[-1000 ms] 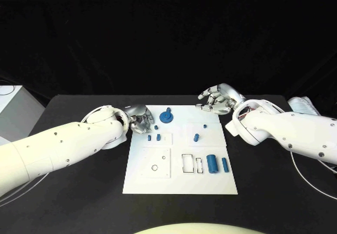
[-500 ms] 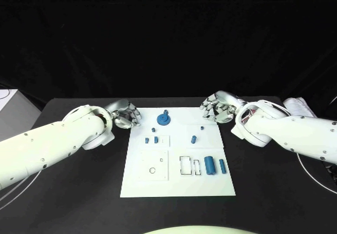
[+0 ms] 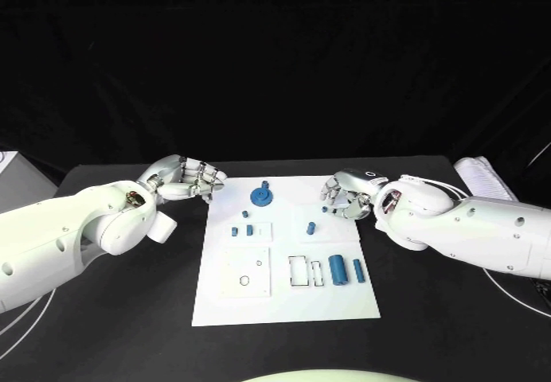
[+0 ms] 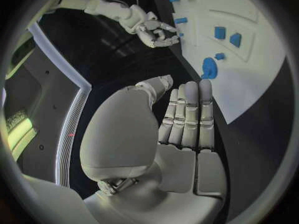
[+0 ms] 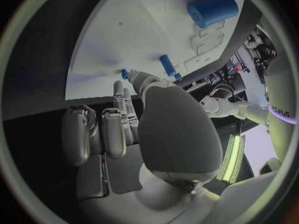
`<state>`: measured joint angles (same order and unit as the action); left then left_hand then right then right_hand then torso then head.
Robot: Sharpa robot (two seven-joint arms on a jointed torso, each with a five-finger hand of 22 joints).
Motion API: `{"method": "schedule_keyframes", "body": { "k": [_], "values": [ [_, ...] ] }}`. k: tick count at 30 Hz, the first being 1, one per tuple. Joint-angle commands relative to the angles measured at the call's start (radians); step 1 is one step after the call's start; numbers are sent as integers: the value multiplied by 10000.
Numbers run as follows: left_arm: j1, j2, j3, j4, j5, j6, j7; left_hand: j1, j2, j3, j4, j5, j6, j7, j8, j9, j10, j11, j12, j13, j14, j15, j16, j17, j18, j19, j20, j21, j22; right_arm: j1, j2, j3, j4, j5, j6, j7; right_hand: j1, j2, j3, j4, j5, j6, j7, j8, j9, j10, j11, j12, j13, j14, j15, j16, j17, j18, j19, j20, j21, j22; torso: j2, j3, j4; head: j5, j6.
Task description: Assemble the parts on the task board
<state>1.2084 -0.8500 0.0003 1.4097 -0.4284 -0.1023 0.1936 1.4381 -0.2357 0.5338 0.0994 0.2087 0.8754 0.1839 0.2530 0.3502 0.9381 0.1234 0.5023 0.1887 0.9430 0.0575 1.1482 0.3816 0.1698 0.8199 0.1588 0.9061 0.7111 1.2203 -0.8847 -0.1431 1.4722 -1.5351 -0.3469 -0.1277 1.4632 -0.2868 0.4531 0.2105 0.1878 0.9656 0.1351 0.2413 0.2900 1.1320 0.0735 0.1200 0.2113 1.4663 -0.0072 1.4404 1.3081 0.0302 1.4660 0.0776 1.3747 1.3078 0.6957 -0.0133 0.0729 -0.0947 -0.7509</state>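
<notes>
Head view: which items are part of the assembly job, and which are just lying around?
Job:
- task board
- blue round part at the board's far edge
- large blue cylinder
- slim blue pin beside it
- left hand, right hand, both empty

Lying about:
- white cloth-like item, table's far right
- white box, far left

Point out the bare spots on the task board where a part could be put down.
The task board is bare along its near strip, below the rectangular cutouts. The far right corner is crowded: the right hand hangs over it. The blue cylinder fills the right middle, the blue gear the far edge.
</notes>
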Motion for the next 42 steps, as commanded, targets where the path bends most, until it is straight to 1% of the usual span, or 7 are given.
{"method": "schedule_keyframes", "body": {
  "k": [1,3,9,19,29,34,42],
  "values": [
    [-11,-113,11,143,1773,850,1011,-68,33,-40,2,-23,-56,-4,68,-7,-66,-2,20,-14,-45,5,-50,-15,135,-64,3,-56,-28,-63,79,-1,-25,-1127,215,-580,-51,-17,62,-88,-3,38,29,-48,12,18,49,-61,-67,523,52,-40,387,132,332,75,-49,1513,-11,0,15,17,-32],
    [-17,-194,11,198,1878,925,1066,-74,33,-61,4,-31,-45,3,82,-5,-68,4,18,-19,-33,8,-59,-17,136,-52,4,-71,-40,-97,152,-2,-43,-1241,139,-709,8,42,438,-191,-367,88,13,-82,-1,111,32,-139,-236,517,36,-63,351,144,336,110,-67,1509,0,9,9,26,-17],
    [-22,-290,10,287,2001,956,1136,-78,37,-76,7,-33,-33,6,94,-2,-69,7,17,-23,-25,10,-67,-19,136,-42,5,-84,-51,-155,321,-4,-79,-1380,40,-905,-68,40,712,-241,-350,173,-13,-83,3,216,4,-185,-366,507,9,-105,280,149,341,107,-83,1505,13,-11,1,34,-8],
    [-23,-360,10,339,2036,912,1097,-71,72,-84,12,-30,-22,13,110,0,-73,11,13,-31,-14,12,-84,-24,137,-24,7,-106,-69,-195,514,-11,-204,-1448,263,-1095,-216,105,1121,-373,-352,409,-49,-9,55,487,-32,-212,-541,505,-11,-138,222,147,357,93,-81,1516,20,7,9,43,-46],
    [-22,-402,10,349,2022,936,1031,-72,87,-94,17,-30,-26,25,114,-2,-85,19,5,-39,-5,16,-95,-26,138,-11,8,-121,-81,-243,639,-21,-238,-1698,538,-1300,-346,447,1696,-895,-602,1086,-175,346,330,1359,-194,-169,-616,539,-131,-112,208,13,582,-23,538,1873,18,15,-12,65,-89],
    [-22,-419,10,359,1983,937,1007,-40,132,-107,6,-29,8,12,149,4,-79,13,5,-49,46,10,-92,-21,143,44,5,-130,-98,-263,665,-23,-207,-2034,639,-1544,-397,755,1959,-1312,-601,1367,-249,566,564,1809,-327,-190,-570,540,-272,-102,197,-56,688,-91,858,2056,18,17,-4,57,-109],
    [-22,-446,10,342,1910,1003,989,10,165,-134,-25,-22,107,-28,227,22,-67,-9,2,-67,80,-6,-103,-15,145,104,-6,-145,-118,-271,668,-24,-154,-2260,158,-1729,-434,783,2097,-1494,-603,1367,-248,587,631,1889,-334,-251,-564,535,-281,-109,177,-56,686,-107,859,2063,10,16,-19,56,-116]
  ]
}}
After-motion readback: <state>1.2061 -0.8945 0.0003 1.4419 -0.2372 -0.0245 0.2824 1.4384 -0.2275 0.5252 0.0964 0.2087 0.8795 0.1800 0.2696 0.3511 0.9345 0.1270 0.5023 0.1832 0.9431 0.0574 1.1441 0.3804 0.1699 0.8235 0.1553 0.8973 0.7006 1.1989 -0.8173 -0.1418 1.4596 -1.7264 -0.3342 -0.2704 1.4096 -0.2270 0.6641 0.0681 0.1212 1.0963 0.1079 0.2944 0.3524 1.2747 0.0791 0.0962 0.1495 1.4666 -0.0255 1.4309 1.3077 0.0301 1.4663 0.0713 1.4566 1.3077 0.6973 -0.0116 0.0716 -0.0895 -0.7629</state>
